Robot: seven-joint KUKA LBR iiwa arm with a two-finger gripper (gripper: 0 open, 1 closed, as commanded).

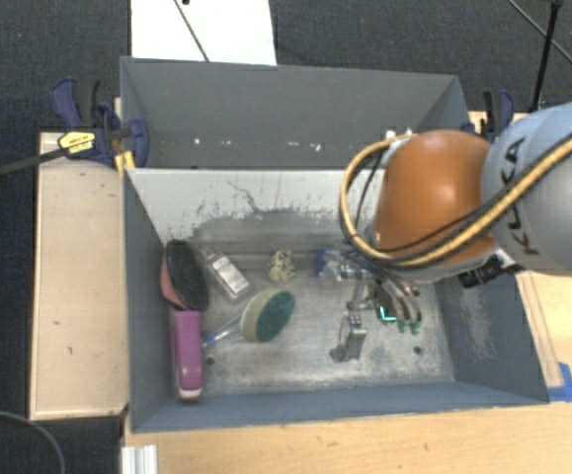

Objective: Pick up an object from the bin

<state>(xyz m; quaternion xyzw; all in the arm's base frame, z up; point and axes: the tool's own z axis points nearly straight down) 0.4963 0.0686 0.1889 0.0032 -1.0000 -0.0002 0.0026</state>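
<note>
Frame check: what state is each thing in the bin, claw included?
Claw: low near bin floor, right of middle.
Green scrubber: lying mid-floor, clear of claw.
Black brush: lying by left wall.
Pink tool: lying along left wall.
Clear wrapper: lying beside black brush.

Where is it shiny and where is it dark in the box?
In the camera view, tiny bright glints dot the back wall of the bin. The arm's orange cover has a soft sheen on its top. The floor looks darker under the arm, to the right of the gripper, and paler toward the left.
</note>
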